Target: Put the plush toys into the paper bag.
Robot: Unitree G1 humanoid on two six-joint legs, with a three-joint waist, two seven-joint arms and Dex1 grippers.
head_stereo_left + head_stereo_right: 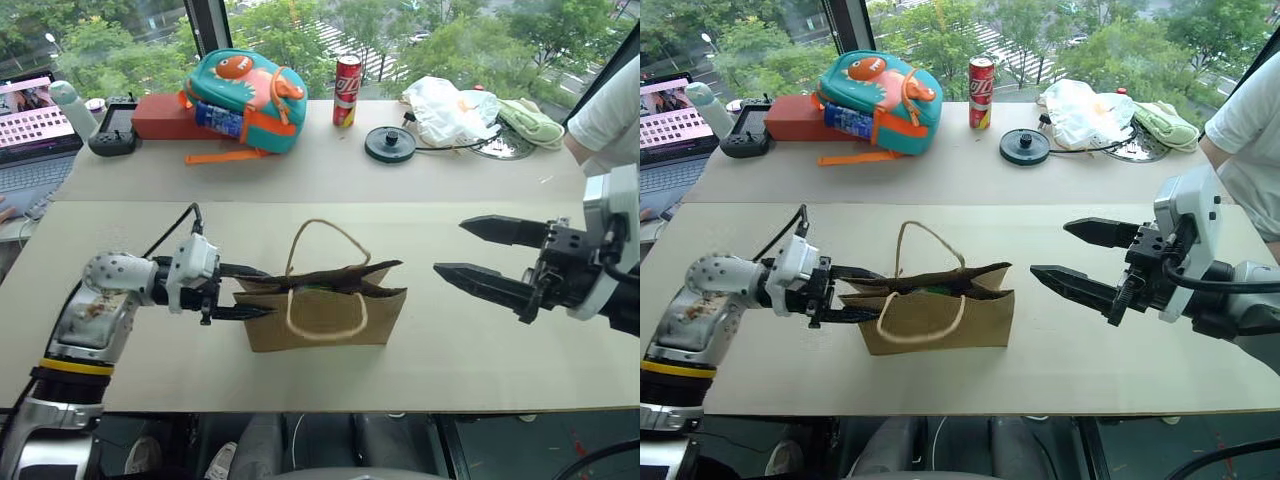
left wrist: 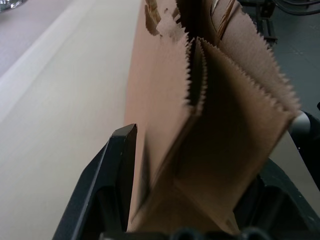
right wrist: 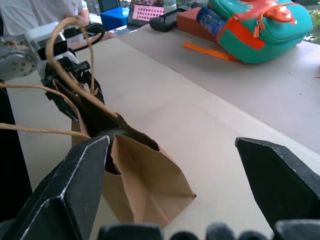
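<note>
A: How does the bag (image 1: 325, 315) look?

B: Plain brown kraft paper, standing upright on the table (image 1: 300, 180) with two thin loop handles, one raised and one drooping down its front. The top edge is saw-toothed and the mouth is pinched nearly flat.

A: And the left gripper (image 1: 252, 292)?

B: At the bag's left end, one black finger on each side of the folded side panel. The left wrist view shows the paper between the two fingers, but I cannot tell whether they press it or stand a little off it.

A: The right gripper (image 1: 450, 248)?

B: Off to the right of the bag, apart from it, fingers spread wide and holding nothing.

A: Anything inside the bag?

B: The right wrist view looks into the dark mouth; the contents cannot be made out. The head views show a hint of green at the opening.

A: What is behind the bag?

B: A teal and orange backpack (image 1: 243, 98), a red can (image 1: 346, 90) and a white plastic bag (image 1: 450, 108).
</note>
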